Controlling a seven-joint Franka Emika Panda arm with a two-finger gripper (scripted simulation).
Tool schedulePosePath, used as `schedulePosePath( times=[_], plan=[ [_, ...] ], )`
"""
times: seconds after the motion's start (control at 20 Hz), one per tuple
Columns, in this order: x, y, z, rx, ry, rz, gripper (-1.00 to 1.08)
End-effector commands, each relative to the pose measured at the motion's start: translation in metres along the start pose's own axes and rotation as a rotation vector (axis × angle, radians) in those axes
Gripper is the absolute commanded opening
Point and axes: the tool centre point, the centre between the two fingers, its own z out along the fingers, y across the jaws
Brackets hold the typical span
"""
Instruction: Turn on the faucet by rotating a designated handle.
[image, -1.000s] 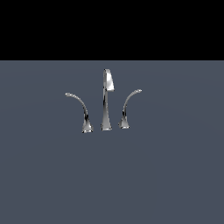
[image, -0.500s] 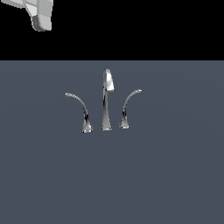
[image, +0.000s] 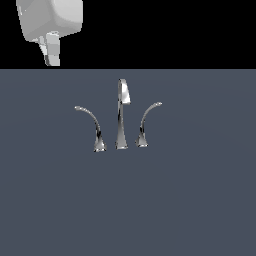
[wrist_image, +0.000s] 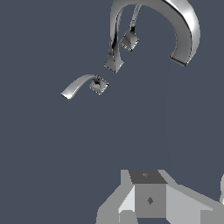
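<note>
The faucet (image: 121, 115) and its handle (image: 90, 125) look like polished chrome, mirror-glossy and smooth with bright streaked highlights, while the counter (image: 200, 200) under them is a flat matt slate-grey and the gripper (image: 51, 52) a smooth, pale, plastic-looking grey.

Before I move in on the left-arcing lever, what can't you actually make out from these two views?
- Hand: exterior view's top edge cuts it off; only one finger shows, so open or shut is unclear.
- Wrist view: the hand's fingertips show only at the frame edge.
- Shorter lever: its tip is out of sight in the wrist view.
</note>
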Motion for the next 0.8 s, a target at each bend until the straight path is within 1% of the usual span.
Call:
schedulePosePath(
  times=[0.0, 0.75],
  plan=[
    [0.005, -0.012, 0.010, 0.002, 0.002, 0.047, -1.00],
    [0.045, -0.073, 0.068, 0.005, 0.019, 0.310, -1.00]
  ],
)
